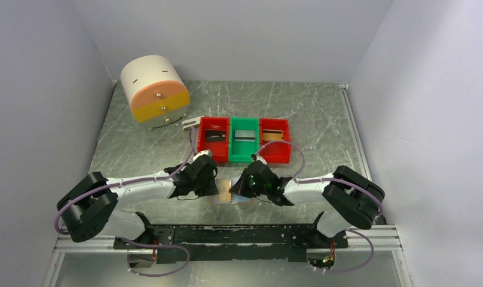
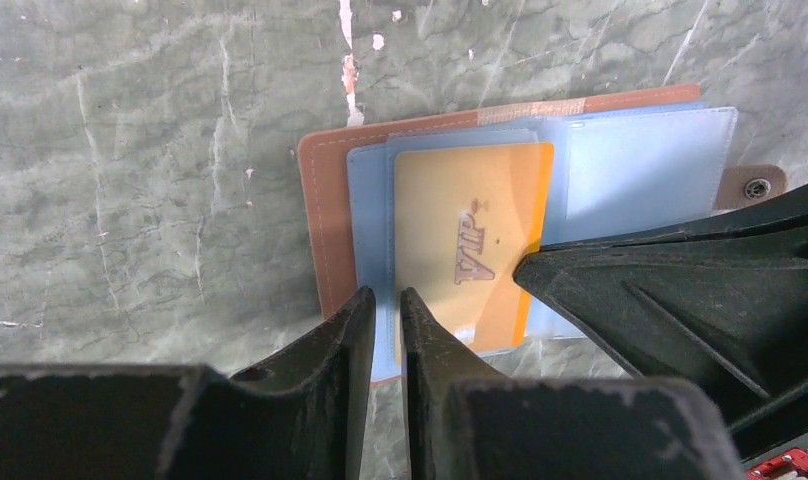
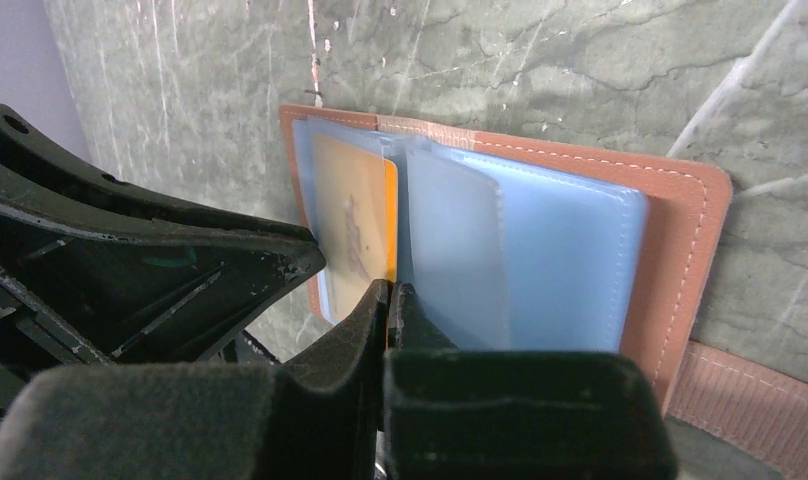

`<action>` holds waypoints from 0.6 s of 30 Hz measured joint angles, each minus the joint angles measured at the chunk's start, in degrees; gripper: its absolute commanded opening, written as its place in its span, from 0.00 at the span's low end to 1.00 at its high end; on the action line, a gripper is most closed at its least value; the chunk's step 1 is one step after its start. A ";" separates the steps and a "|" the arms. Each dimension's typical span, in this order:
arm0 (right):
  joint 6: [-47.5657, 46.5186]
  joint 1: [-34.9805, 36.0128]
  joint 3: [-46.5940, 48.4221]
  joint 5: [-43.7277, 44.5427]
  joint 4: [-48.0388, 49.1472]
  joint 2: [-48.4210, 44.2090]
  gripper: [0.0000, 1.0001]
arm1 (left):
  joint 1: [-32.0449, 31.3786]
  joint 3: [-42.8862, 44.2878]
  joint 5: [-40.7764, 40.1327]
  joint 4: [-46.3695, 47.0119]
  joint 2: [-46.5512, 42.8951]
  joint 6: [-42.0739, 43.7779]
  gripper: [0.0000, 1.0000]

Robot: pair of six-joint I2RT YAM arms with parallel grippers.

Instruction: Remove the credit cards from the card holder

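The card holder (image 1: 228, 195) is lying open and flat on the table (image 1: 137, 155), near the front edge, right between the two arms' fingers. In the left wrist view its tan-brown cover (image 2: 323, 230) is showing as a border around a stack of pale blue pockets (image 2: 640, 150). The cover is leather-like, with a pale stitched seam along the rim. The pockets are translucent plastic with rounded corners.

A yellow-orange card (image 2: 470, 215), thin, glossy and rectangular, with "VIP" lettering, is sitting in the topmost pocket on the left gripper's side. The left gripper (image 2: 385, 298) is pointing at the near edge of that pocket. Its black, wedge-shaped fingers (image 2: 350, 330) are standing almost together, with only a thin slit between them. The pocket's blue edge is lining up with the slit, but I cannot tell whether the fingers are pinching it.

The right gripper (image 3: 390, 290) is pointing in from the opposite side, its fingers clenched tight together with nothing seen between them. Their joined tip is resting at the long edge of the card, where the pockets fold. A small strap tab (image 2: 755, 186) with a metal snap is sticking out from the cover beside the right arm.

The table's surface is looking grey-green and marbled, scuffed with pale scratches. Farther back, two red bins (image 1: 202, 140) and a green bin (image 1: 244, 159) are standing in a row.
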 measured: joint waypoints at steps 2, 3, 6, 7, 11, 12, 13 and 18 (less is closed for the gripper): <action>0.00 -0.15 -0.09 -0.07 -0.09 -0.04 0.01 | 0.00 -0.02 0.00 0.02 0.02 0.00 0.22; 0.02 -0.22 -0.09 -0.09 -0.15 -0.07 0.01 | -0.02 -0.02 0.00 0.04 0.04 0.00 0.22; 0.00 -0.42 -0.13 -0.11 -0.39 -0.28 0.02 | 0.00 -0.04 0.00 0.09 0.13 0.04 0.21; 0.00 -0.52 -0.17 -0.09 -0.55 -0.46 0.03 | 0.00 -0.04 0.00 0.11 0.15 0.04 0.21; -0.15 -0.96 -0.33 -0.52 -0.83 -0.83 0.03 | -0.09 -0.02 -0.33 0.02 0.42 0.09 0.18; -0.20 -1.03 -0.33 -0.74 -0.83 -0.83 0.03 | -0.17 0.11 -0.63 -0.22 0.55 0.04 0.19; -0.26 -1.14 -0.33 -0.98 -0.83 -0.83 0.03 | -0.37 0.52 -1.07 -0.68 0.85 0.04 0.19; -0.63 -1.29 -0.33 -1.53 -0.79 -0.63 0.03 | -1.81 4.07 -3.54 -4.68 3.48 0.02 0.21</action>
